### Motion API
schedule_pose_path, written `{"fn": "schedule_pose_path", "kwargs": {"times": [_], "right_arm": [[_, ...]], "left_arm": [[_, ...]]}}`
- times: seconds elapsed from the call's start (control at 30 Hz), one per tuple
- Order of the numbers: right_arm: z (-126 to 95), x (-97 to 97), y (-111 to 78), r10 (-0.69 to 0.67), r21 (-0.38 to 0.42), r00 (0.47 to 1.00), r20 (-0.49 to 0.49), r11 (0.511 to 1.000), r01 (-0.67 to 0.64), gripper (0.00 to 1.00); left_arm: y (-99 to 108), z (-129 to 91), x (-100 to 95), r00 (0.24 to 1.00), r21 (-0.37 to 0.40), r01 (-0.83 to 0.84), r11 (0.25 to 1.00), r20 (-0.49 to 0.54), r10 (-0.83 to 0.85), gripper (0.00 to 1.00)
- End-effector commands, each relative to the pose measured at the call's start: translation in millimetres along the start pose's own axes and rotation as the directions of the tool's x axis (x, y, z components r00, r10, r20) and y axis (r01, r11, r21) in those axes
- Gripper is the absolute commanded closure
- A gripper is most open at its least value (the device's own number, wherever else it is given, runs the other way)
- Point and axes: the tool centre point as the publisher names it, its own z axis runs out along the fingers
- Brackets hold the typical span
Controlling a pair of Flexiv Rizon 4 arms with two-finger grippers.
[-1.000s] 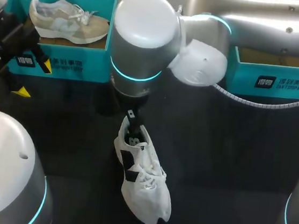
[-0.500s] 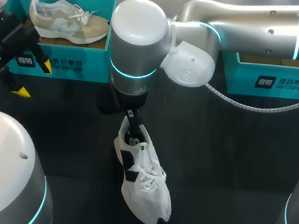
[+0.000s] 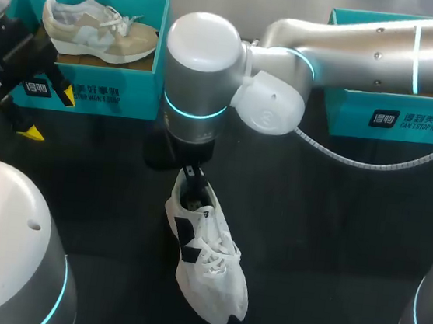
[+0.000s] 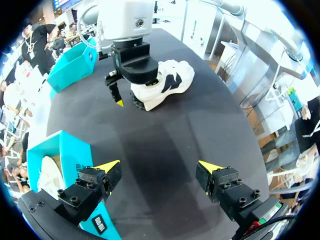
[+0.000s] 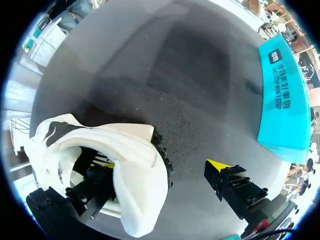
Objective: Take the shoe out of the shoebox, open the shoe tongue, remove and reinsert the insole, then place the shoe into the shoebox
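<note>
The white low-top shoe with black side patches stands on its sole on the dark desk, out of both boxes and nearer the robot than either; its toe points toward the robot and a little to the right, its heel away, its white laces lying loose over the tongue. Just beyond it, the right tool comes down at the heel; the right wrist view shows one finger inside the shoe's opening and the other outside, standing clear of the heel wall, so the tool is spread and grips nothing; the heel collar sits between the two fingers. The right arm, silver with a cyan ring at its joint, comes in from the right and passes over the desk's middle. To the left and further off, the left tool hangs over bare desk with its fingers wide apart and nothing between them; it is just in front of the left teal cardboard shoebox. That box holds a beige and white trainer lying with its toe to the right. At the far right stands a second teal cardboard shoebox, partly hidden by the right arm; its inside cannot be seen.
</note>
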Motion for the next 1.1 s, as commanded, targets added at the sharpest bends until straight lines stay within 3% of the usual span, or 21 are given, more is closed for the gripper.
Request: {"fn": "schedule_pose_path", "kwargs": {"times": [0.03,0.13,0.2,0.3,0.4,0.43,0.47,0.83,1.1], "right_arm": [[9,-2.1,-0.1,0.002,0.0,1.0,-0.006,1.0,-0.002,0.07],[12,-1.6,-1.7,0.006,0.001,1.0,-0.018,1.0,-0.006,0.23],[14,-1.2,-2.3,0.006,0.002,1.0,-0.021,1.0,-0.006,0.51],[16,0.0,-3.3,0.007,0.003,1.0,-0.026,1.0,-0.007,0.61],[17,1.8,-3.2,0.012,0.005,0.999,-0.03,1.0,-0.012,0.84],[16,3.0,-2.9,0.013,0.007,0.999,-0.029,1.0,-0.013,0.96],[15,4.4,-2.7,0.018,0.011,0.999,-0.027,1.0,-0.017,1.0],[-13,14.2,-6.7,0.06,0.06,0.998,0.005,0.996,-0.06,1.0],[-65,6.1,-33.6,0.107,0.111,0.993,0.044,0.988,-0.112,1.0]], "left_arm": [[0,0,1.0,1.0,-0.002,0.0,1.0,0.001,0.0,0.0],[0,0,1.0,1.0,-0.002,0.0,1.0,0.001,0.0,0.0],[0,0,1.0,1.0,-0.002,0.0,1.0,0.001,0.0,0.0],[0,0,1.0,1.0,-0.002,0.0,1.0,0.001,0.0,0.0],[0,0,1.0,1.0,-0.002,0.0,1.0,0.001,0.0,0.0],[0,0,1.0,1.0,-0.002,0.0,1.0,0.001,0.0,0.0],[0,0,1.0,1.0,-0.002,0.0,1.0,0.001,0.0,0.0],[0,0,1.0,1.0,-0.002,0.0,1.0,0.001,0.0,0.0],[0,0,1.0,1.0,-0.002,0.0,1.0,0.001,0.0,0.0]]}}
